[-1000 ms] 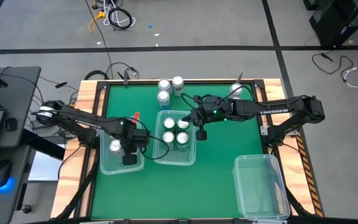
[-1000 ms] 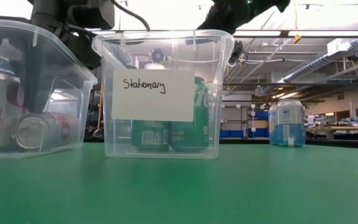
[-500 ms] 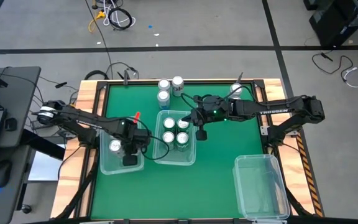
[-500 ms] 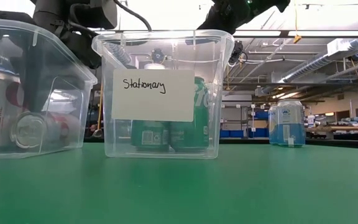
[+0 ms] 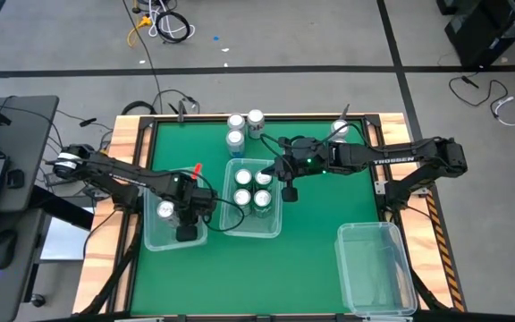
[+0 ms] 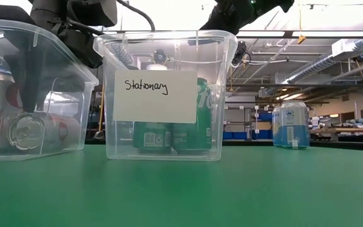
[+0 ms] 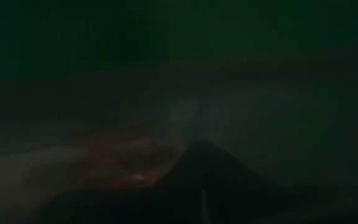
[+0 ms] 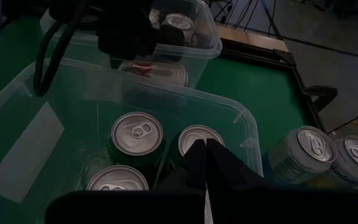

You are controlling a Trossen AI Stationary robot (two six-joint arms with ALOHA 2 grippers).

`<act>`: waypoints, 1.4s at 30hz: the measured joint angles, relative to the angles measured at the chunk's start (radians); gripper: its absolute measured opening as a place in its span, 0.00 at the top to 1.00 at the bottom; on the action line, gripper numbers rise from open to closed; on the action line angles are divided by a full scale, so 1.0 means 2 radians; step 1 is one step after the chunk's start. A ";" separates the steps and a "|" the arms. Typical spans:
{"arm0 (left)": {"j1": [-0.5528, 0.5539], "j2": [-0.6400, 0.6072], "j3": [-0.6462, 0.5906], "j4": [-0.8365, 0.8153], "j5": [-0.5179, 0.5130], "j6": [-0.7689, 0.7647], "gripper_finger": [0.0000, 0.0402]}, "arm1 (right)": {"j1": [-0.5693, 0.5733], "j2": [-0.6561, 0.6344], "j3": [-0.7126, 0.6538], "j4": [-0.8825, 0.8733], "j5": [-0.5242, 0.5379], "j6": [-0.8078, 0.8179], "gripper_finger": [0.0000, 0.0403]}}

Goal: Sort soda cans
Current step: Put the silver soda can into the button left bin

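Note:
My left gripper (image 5: 186, 230) is shut and points down inside the clear left bin (image 5: 155, 241), by a red-and-white soda can (image 6: 43, 131) lying on its side on the bin floor. Another soda can (image 5: 165, 210) stands upright beside it. The middle bin (image 5: 275, 228) with a "Stationary" label (image 6: 155, 96) holds several upright green soda cans (image 8: 135, 137). My right gripper (image 8: 205, 155) is shut and hangs above that bin's right side (image 5: 286, 186), touching nothing. Three more cans (image 5: 235, 139) stand at the far edge. My left gripper comes from above with its shut fingers (image 6: 30, 94) slanting down onto the upper side of the lying can, near its silver end (image 6: 25, 120). The can lies on the bin floor. The left wrist view is too dark to show the contact itself.
An empty clear bin (image 5: 378, 268) sits at the near right corner. Two more cans stand at the far right, and a pale blue can (image 6: 290, 124) shows beyond the middle bin. Bare green mat lies between the bins and the near edge.
My left gripper's fingers have tipped slightly inside the left bin, and the lying can has rolled a little toward the table's left edge. My right gripper has kept still.

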 joint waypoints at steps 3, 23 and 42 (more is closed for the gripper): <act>0.000 -0.001 -0.008 0.002 -0.012 0.000 1.00 | 0.000 0.000 0.000 0.000 0.000 0.000 1.00; -0.007 0.001 0.000 -0.005 -0.006 -0.005 1.00 | 0.000 0.000 0.000 0.000 0.000 -0.002 1.00; -0.011 0.002 0.007 -0.050 -0.090 -0.022 1.00 | 0.000 0.000 0.000 0.008 0.000 -0.004 1.00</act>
